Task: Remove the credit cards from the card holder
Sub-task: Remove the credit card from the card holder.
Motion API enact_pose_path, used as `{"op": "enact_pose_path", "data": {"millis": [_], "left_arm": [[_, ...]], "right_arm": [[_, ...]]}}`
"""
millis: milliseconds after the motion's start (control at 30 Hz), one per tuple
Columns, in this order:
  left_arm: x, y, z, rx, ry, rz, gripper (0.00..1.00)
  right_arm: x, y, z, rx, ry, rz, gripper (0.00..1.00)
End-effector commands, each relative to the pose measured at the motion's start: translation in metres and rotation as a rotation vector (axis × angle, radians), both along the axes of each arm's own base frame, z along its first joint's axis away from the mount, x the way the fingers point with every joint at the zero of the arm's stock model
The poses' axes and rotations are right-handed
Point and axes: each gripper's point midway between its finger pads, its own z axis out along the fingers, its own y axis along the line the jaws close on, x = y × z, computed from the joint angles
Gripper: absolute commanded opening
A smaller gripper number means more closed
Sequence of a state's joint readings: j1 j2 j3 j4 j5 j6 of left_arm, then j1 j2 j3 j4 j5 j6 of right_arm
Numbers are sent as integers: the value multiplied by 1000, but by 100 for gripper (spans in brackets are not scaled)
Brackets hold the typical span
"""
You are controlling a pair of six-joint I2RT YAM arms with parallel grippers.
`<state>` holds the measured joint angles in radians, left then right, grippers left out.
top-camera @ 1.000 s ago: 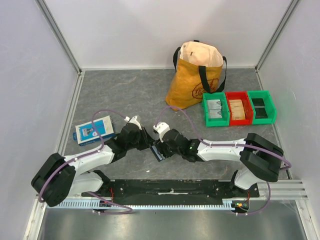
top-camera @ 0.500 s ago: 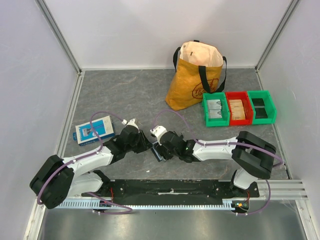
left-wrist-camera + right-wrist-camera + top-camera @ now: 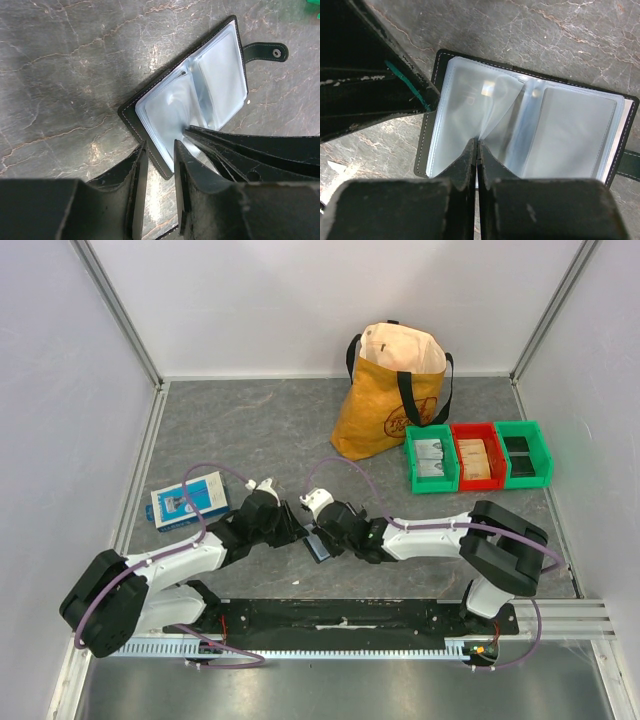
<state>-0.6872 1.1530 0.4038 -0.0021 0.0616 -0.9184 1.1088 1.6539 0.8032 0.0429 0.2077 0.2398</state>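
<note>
Right gripper shut on open card holder; left gripper part-open astride edge.

The black card holder is laid open on the desk. Its clear sleeves are fanned, and its studded tab is stretched outward.

The top external camera sits high above and behind both arm bases. It looks down and forward over the whole grey counter, from far enough to take in the side walls. The left wrist camera looks along its own jaws, very close to the counter, onto the open card holder. The right wrist camera looks at it as closely, apparently from the opposite side. All three views share this holder, though from the top it is small and partly hidden.
</note>
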Motion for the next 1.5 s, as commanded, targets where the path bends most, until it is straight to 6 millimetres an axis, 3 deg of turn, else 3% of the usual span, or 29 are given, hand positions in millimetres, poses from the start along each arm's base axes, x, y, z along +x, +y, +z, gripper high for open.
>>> {"op": "enact_pose_path", "data": {"millis": [0, 267, 467, 700, 1133, 1467], "left_arm": [[9, -13, 20, -33, -44, -36, 34], [13, -26, 23, -63, -14, -54, 35], [1, -34, 17, -115, 44, -56, 36], [-5, -49, 12, -152, 88, -59, 46], [-12, -26, 4, -99, 109, 99, 50], [-12, -36, 1, -119, 135, 102, 42]], "right_arm": [[0, -11, -16, -49, 45, -28, 0], [1, -15, -19, 64, 162, -26, 0], [-2, -8, -11, 208, 241, -20, 0], [-3, -6, -9, 239, 256, -15, 0], [-3, -8, -6, 251, 251, -21, 0], [-2, -8, -5, 258, 249, -23, 0]]}}
